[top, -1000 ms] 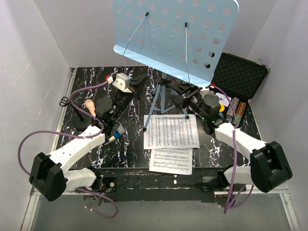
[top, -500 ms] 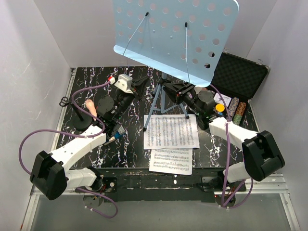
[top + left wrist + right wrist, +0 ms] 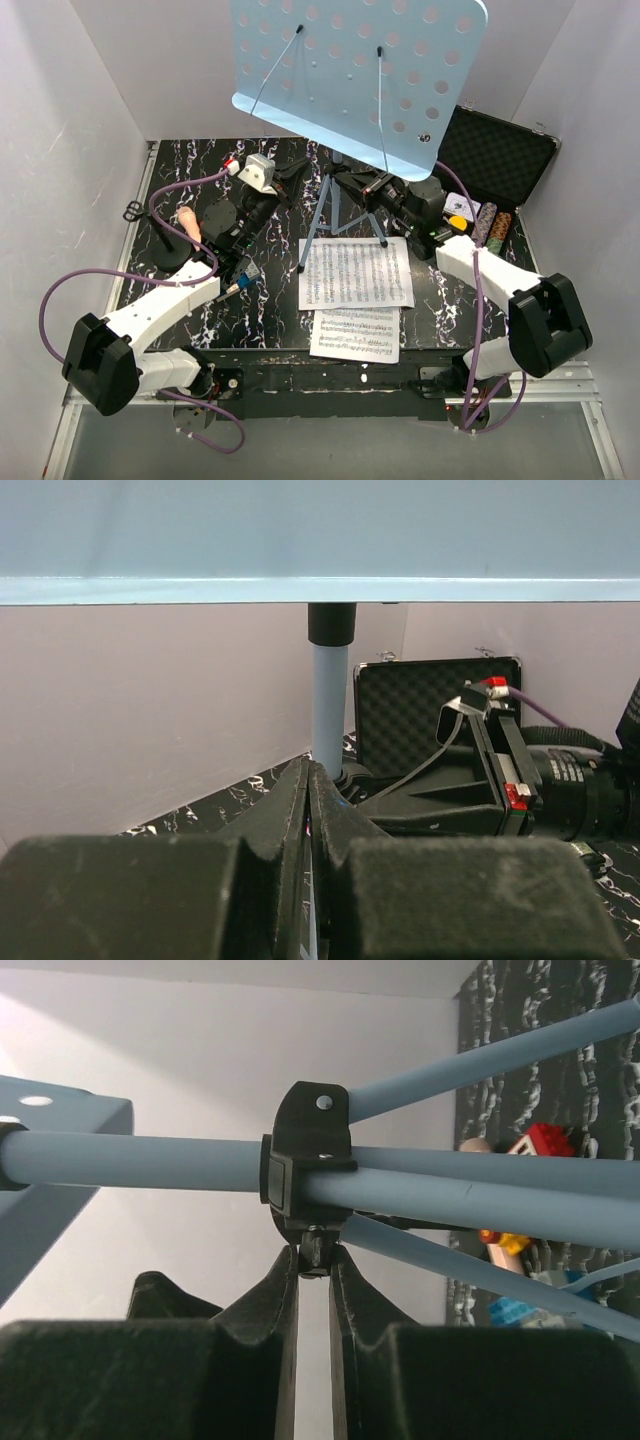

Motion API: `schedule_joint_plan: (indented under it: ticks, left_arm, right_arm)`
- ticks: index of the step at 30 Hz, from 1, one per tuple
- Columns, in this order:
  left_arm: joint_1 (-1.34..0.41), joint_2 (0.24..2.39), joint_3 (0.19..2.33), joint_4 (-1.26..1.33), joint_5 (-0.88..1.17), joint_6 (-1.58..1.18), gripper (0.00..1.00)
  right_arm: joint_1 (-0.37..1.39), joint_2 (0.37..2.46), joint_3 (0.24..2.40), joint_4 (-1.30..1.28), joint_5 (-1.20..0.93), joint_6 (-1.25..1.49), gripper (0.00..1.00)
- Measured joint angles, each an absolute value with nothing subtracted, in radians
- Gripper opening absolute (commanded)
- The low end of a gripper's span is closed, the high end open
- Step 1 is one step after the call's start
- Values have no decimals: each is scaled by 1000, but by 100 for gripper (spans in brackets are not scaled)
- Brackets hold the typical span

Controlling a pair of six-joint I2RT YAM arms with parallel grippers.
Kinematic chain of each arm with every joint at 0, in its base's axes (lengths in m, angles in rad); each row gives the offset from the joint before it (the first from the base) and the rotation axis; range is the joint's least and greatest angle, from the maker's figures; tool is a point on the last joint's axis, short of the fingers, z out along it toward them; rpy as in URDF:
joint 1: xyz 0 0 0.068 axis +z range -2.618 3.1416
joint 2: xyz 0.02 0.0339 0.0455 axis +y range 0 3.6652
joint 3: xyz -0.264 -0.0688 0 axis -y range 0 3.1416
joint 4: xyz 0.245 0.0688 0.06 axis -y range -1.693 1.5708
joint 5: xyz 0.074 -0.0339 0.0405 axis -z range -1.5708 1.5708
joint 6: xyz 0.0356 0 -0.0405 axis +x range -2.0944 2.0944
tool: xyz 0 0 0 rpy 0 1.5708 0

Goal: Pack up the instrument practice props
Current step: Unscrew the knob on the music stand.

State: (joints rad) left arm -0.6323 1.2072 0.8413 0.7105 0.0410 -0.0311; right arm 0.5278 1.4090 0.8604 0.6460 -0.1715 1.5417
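Music stand [image 3: 360, 70], pole [image 3: 330, 710] upright: my right claw [image 3: 315, 1255] pinches its collar knob [image 3: 316, 1243], left claw [image 3: 308, 780] shut by the pole

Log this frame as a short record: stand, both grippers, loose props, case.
music stand: upright on its tripod, desk unfolded
left gripper: shut, tips at the pole below the desk
right gripper: shut on clamp knob under the black collar
sheet music: two pages lying flat in front of the stand
microphone: standing at the left
case: open, back right
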Motion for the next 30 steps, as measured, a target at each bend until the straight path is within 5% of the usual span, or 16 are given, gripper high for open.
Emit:
schedule_joint_plan:
  ticks: [4, 10, 25, 30]
  left_arm:
    - [-632, 1207, 841, 711, 42, -29, 0]
    - [-632, 1229, 842, 728, 46, -41, 27]
    - [-632, 1443, 854, 898, 109, -162, 51]
    - [-632, 1502, 866, 1009, 123, -224, 54]
  right_arm:
    - [528, 1385, 934, 480, -178, 1392, 1]
    - [537, 1299, 969, 294, -160, 1142, 1]
    - [537, 1241, 993, 183, -131, 765, 1]
    - [527, 1241, 993, 182, -152, 756, 22]
